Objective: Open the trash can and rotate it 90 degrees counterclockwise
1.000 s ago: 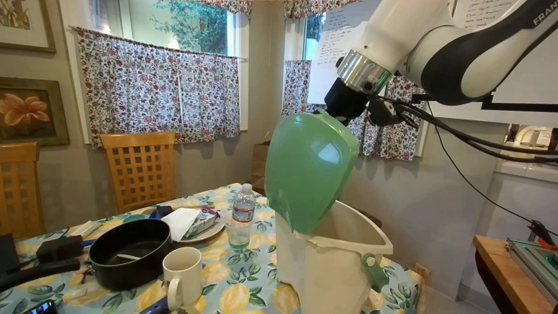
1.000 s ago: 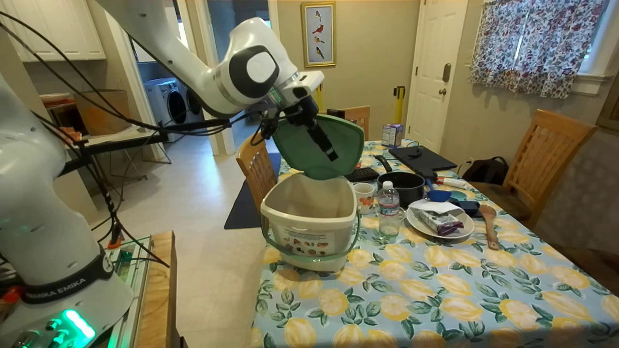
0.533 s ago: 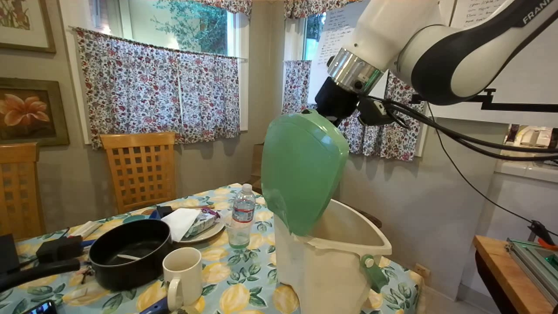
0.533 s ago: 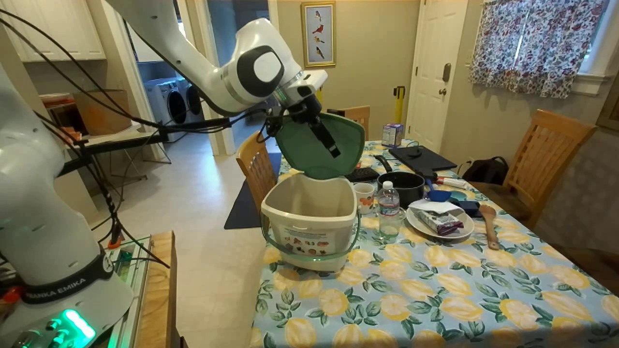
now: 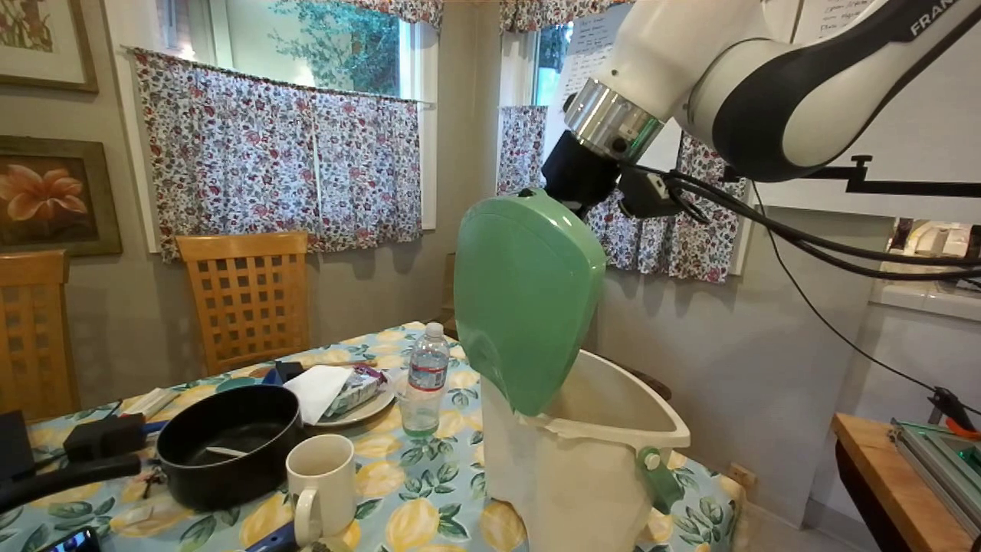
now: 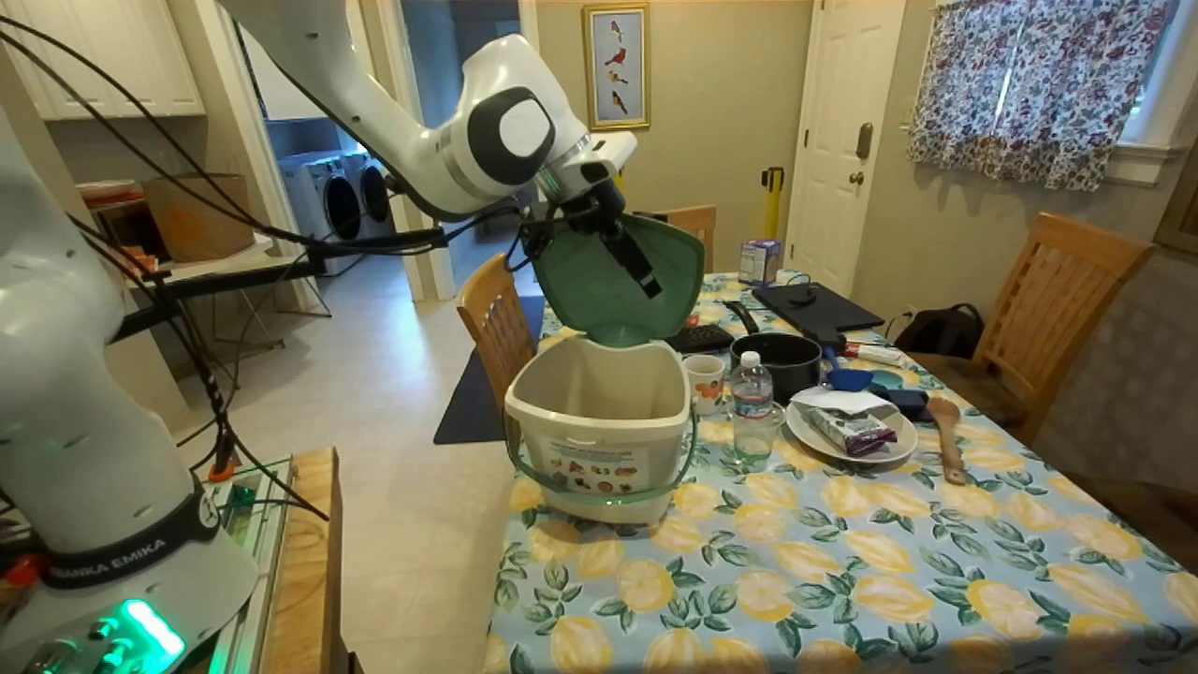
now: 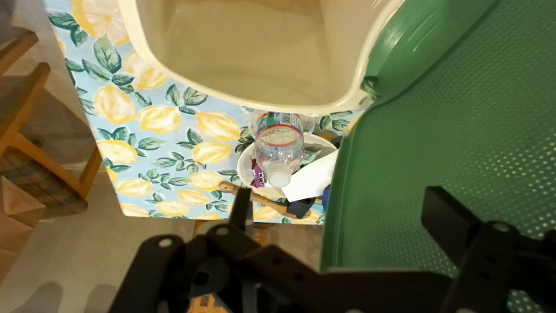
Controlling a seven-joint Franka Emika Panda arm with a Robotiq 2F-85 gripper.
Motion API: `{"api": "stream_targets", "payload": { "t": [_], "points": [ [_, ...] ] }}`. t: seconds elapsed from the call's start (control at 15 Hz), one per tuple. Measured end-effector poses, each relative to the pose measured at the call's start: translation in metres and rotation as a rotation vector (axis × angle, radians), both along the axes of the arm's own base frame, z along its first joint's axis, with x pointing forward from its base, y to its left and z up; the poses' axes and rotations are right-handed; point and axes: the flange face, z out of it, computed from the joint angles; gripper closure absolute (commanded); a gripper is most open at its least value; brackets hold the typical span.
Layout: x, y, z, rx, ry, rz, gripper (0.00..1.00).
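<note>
Your gripper (image 7: 339,204) is spread, clamping nothing. Trash can (image 6: 599,459) stands just beside the bottle (image 6: 752,412), lid (image 5: 529,299) up. Probably light, stiff, slick; pinch the rim (image 6: 535,417) opposite the bottle.

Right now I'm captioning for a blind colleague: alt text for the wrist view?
Open trash can seen from above, its green lid raised at right; open end effector in the lower foreground. Beside the can, a bottle and plate on a lemon-print tablecloth.
</note>
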Motion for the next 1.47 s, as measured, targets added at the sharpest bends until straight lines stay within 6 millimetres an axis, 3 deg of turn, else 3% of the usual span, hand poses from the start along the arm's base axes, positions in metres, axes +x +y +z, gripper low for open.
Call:
{"api": "stream_targets", "payload": {
  "t": [1.47],
  "points": [
    [0.021, 0.018, -0.002, -0.005, 0.0, 0.063, 0.0]
  ]
}}
